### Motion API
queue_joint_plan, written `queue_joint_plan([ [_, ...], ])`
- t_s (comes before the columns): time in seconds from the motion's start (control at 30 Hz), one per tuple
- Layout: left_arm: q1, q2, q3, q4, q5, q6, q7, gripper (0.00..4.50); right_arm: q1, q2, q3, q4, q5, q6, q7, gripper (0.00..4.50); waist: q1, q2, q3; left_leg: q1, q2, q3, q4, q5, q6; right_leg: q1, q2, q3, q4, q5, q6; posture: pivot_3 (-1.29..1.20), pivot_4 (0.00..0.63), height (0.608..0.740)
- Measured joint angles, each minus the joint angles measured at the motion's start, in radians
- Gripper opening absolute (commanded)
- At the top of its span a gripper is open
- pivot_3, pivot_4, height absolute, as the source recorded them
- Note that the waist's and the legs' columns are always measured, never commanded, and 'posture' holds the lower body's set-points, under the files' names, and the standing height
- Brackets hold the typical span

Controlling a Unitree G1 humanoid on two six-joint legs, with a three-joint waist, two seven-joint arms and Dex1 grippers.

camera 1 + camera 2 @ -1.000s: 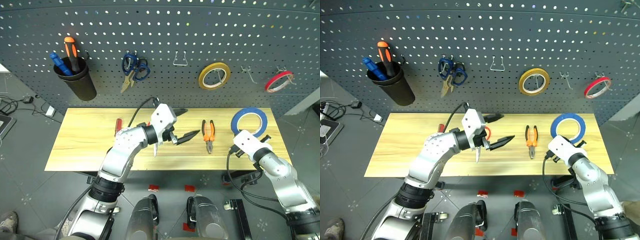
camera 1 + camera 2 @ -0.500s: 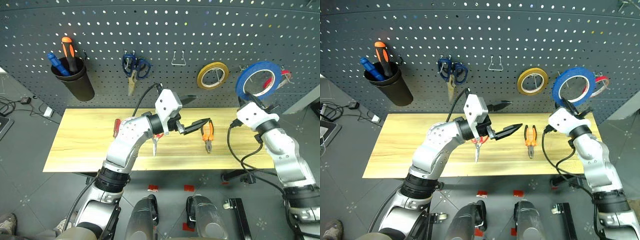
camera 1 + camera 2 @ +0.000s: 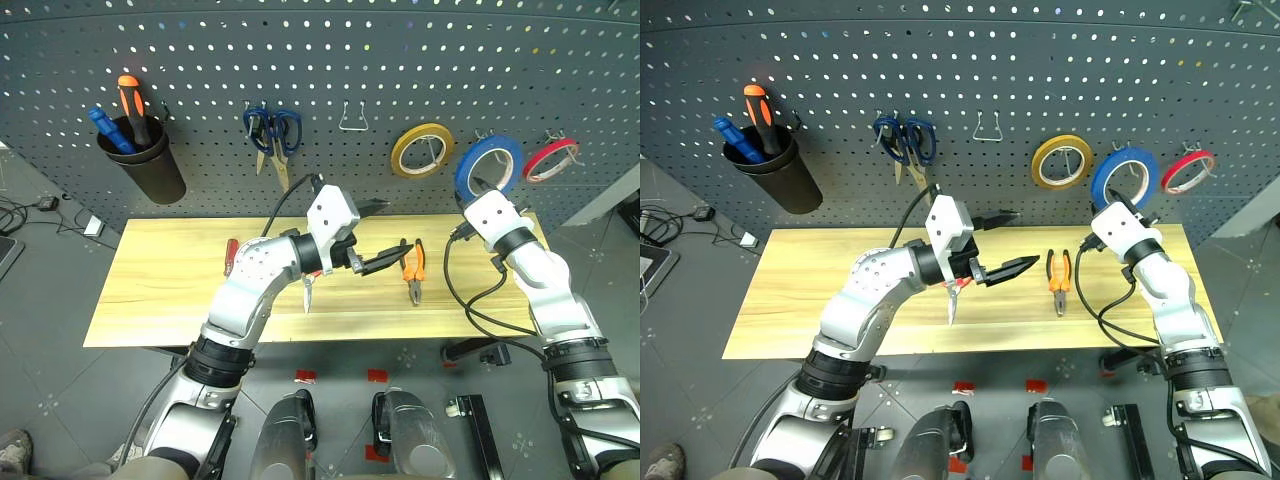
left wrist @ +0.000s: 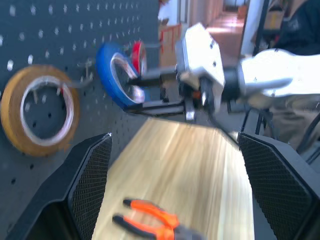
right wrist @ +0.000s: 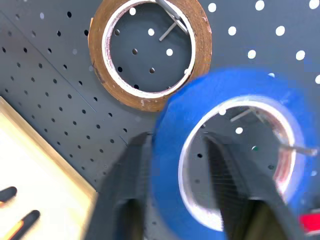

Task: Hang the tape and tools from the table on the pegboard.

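The blue tape is up against the pegboard, between a yellow ring and a red one, with a metal hook showing through its centre. My right gripper straddles the tape's lower rim, one finger inside the ring and one outside, jaws slightly parted. On the table lie the orange-and-black pliers, the red screwdriver and the scissors, half hidden under my left arm. My left gripper hovers open and empty above the table, pointing toward the pliers.
A black cup holding blue and orange-handled tools hangs at the board's left. Blue-handled scissors, an empty wire hook, the yellow tape and the red tape also hang on the board.
My right gripper lifted the blue tape from above the table up to the pegboard between the yellow and red rings, and its jaws have parted. The left arm shifted slightly.
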Motion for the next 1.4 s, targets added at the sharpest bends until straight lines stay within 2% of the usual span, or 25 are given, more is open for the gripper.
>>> queue_joint_plan([
  [0.13,0.055,0.11,-0.023,-0.003,0.045,-0.024,-0.049,4.21,0.123,0.034,-0.047,-0.146,0.047,0.152,0.0,4.4,0.002,0.0,0.0,0.0,0.0,0.0,0.0,0.0,0.0,0.0,0.0,0.001,0.0,0.0,0.0,-0.25,0.28,0.74],
  [0.17,0.068,0.132,-0.026,-0.004,0.053,-0.033,-0.062,4.21,0.149,0.046,-0.061,-0.188,0.063,0.208,0.002,4.48,0.002,0.001,0.0,0.0,0.0,0.0,0.0,0.0,0.0,0.0,-0.001,0.001,0.0,0.0,0.0,-0.25,0.29,0.74],
  [0.3,0.141,0.244,-0.026,-0.026,0.073,-0.068,-0.124,4.21,0.243,0.136,-0.04,-0.428,0.15,0.52,0.045,4.48,-0.004,0.003,0.002,0.001,0.002,0.0,-0.001,0.0,0.0,-0.001,0.001,0.002,0.002,0.0,-0.001,-0.26,0.309,0.74],
  [0.4,0.195,0.325,-0.021,-0.041,0.076,-0.074,-0.17,4.21,0.217,0.246,-0.005,-0.512,0.21,0.804,0.046,4.48,-0.008,0.002,0.006,0.001,0.002,0.001,0.0,0.0,0.0,-0.005,0.0,0.004,0.008,-0.001,-0.003,-0.24,0.323,0.74],
  [0.5,0.252,0.404,-0.022,-0.044,0.098,-0.09,-0.214,4.21,0.124,0.338,0.007,-0.5,0.237,1.016,-0.001,4.48,-0.009,0.004,0.011,0.002,0.002,0.001,0.0,-0.002,0.003,-0.007,0.0,0.004,0.012,-0.001,-0.005,-0.22,0.332,0.74],
  [0.63,0.282,0.43,-0.021,-0.054,0.115,-0.095,-0.232,4.21,-0.037,0.365,0.021,-0.352,0.209,1.182,-0.085,4.48,0.007,0.005,0.019,0.001,0.001,0.0,0.001,-0.001,0.003,-0.008,-0.002,0.003,0.012,-0.002,-0.006,-0.2,0.349,0.74],
  [0.8,0.289,0.429,-0.019,-0.09,0.115,-0.089,-0.228,4.21,-0.156,0.391,0.014,-0.09,0.201,1.171,-0.139,4.48,0.007,0.003,0.032,0.0,0.0,0.002,-0.002,0.0,0.0,-0.009,-0.002,0.004,0.012,-0.002,-0.006,-0.18,0.358,0.74],
  [0.97,0.291,0.426,-0.02,-0.11,0.115,-0.083,-0.221,4.21,-0.266,0.433,-0.062,0.149,0.214,1.12,-0.189,4.48,0.001,0.002,0.036,0.0,0.0,0.009,-0.007,0.001,-0.001,-0.013,-0.002,0.009,0.011,-0.003,-0.005,-0.17,0.362,0.74],
  [1.27,0.283,0.417,-0.02,-0.11,0.116,-0.071,-0.21,4.21,-0.373,0.449,-0.116,0.36,0.234,1.044,-0.248,4.48,-0.001,-0.001,0.037,0.001,0.001,0.021,-0.011,0.001,-0.001,-0.021,-0.002,0.02,0.013,-0.003,-0.005,-0.17,0.35,0.74],
  [1.4,0.279,0.406,-0.02,-0.11,0.114,-0.065,-0.206,4.21,-0.378,0.444,-0.106,0.378,0.231,1.017,-0.244,3.2,-0.001,-0.001,0.037,0.001,0.001,0.022,-0.011,0.001,-0.001,-0.022,-0.002,0.021,0.013,-0.003,-0.005,-0.18,0.345,0.74],
])
